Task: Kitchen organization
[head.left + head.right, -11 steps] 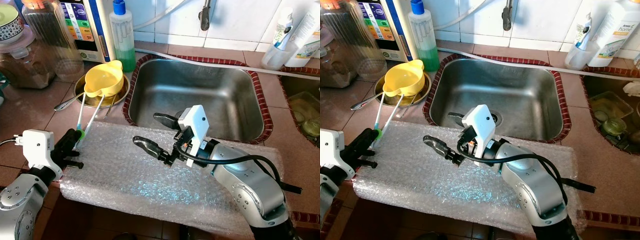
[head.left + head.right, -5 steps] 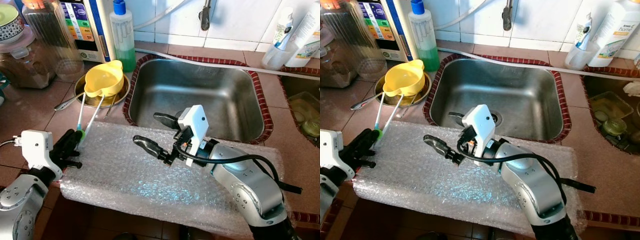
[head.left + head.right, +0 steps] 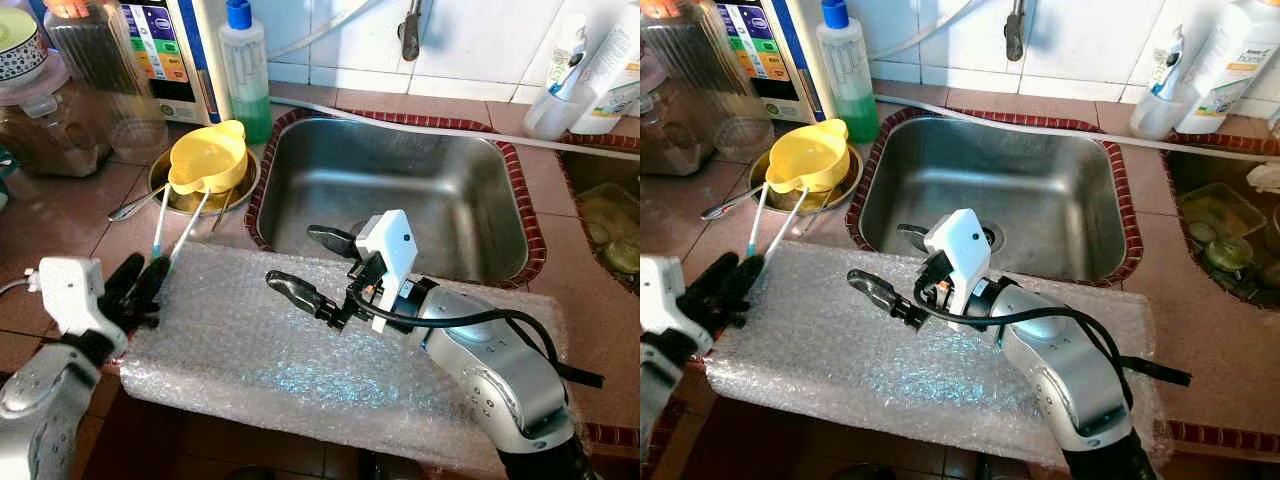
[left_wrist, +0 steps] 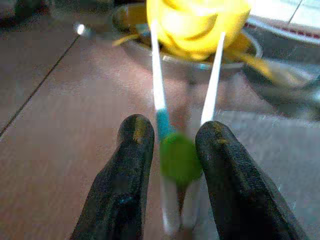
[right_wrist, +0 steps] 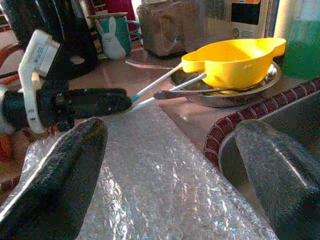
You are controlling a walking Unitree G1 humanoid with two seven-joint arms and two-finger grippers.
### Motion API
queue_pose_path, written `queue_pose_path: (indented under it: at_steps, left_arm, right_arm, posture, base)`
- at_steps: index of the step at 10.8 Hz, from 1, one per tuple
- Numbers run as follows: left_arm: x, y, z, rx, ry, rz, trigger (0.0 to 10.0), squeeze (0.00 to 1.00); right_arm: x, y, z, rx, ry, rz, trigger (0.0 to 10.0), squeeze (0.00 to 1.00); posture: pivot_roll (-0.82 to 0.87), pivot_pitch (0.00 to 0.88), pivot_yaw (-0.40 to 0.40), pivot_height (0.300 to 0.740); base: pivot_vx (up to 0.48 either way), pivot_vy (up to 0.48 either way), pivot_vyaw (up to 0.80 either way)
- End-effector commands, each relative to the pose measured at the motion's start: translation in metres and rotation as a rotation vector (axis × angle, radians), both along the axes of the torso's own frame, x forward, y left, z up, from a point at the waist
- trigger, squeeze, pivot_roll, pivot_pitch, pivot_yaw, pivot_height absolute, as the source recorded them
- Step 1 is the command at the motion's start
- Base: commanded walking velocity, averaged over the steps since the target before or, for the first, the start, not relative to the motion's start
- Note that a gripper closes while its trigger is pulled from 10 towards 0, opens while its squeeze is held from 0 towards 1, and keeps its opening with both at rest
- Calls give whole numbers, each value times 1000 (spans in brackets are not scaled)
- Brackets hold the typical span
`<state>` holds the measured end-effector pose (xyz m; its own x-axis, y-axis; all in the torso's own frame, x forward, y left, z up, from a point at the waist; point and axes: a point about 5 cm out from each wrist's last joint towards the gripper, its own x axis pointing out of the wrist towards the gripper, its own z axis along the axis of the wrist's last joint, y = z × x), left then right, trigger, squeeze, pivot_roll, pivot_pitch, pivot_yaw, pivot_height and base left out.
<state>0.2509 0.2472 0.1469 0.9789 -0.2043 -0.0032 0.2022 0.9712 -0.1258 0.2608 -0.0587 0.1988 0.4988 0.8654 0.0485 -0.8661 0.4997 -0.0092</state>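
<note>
A: Left gripper (image 4: 172, 150)?
B: At the left edge of the bubble wrap (image 3: 300, 350), on the counter (image 3: 60, 215). Its fingers (image 4: 131, 165) straddle the near ends of two white sticks, one on each side. Looks like they're pinching them, but there's a sliver of gap and motion blur, so I can't tell if it's clenched.

A: The sticks?
B: One has a teal band (image 4: 162, 122), the other a green end (image 4: 179, 159). Both run from the fingers up to the near side of the yellow bowl (image 3: 207, 155) in the metal dish. Near ends sit right at the wrap's corner.

A: Right gripper (image 3: 318, 265)?
B: Over the wrap, near its far edge, just in front of the sink (image 3: 400, 190). Fingers spread wide, holding nothing. One finger (image 3: 295, 292) hangs above the wrap, the other reaches toward the sink rim.

A: Wrap position?
B: Flat along the front counter edge, across the front of the sink, right end under the right arm.

A: Around it?
B: Spoon (image 3: 135, 207) sticking out of the dish to the left. Green soap bottle with blue cap (image 3: 245, 70) behind the bowl. Jars (image 3: 85, 70) at far left. White bottles (image 3: 1230, 65) at back right, beside a cup (image 3: 1155, 110). Tap (image 3: 408, 30) above the sink.
</note>
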Motion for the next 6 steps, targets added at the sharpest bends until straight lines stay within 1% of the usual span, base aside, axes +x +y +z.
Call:
queue_pose_path:
  at_steps: [1, 4, 6]
  left_arm:
    - [0, -2, -6, -20, 28, -9, 10000, 1000]
    - [6, -6, -6, -39, 23, -23, 10000, 1000]
    - [12, -7, -8, -32, 27, -24, 10000, 1000]
  right_arm:
    - [-2, 2, 2, -3, -16, 18, 10000, 0]
    - [-4, 2, 1, -8, -19, 16, 10000, 0]
    - [-5, 3, 1, -13, -23, 19, 10000, 0]
  posture:
    - [-43, 208, 17, 740]
    - [-55, 210, 20, 740]
    - [-57, 212, 19, 740]
  base:
    - [0, 0, 0]
    - [0, 0, 0]
    - [0, 0, 0]
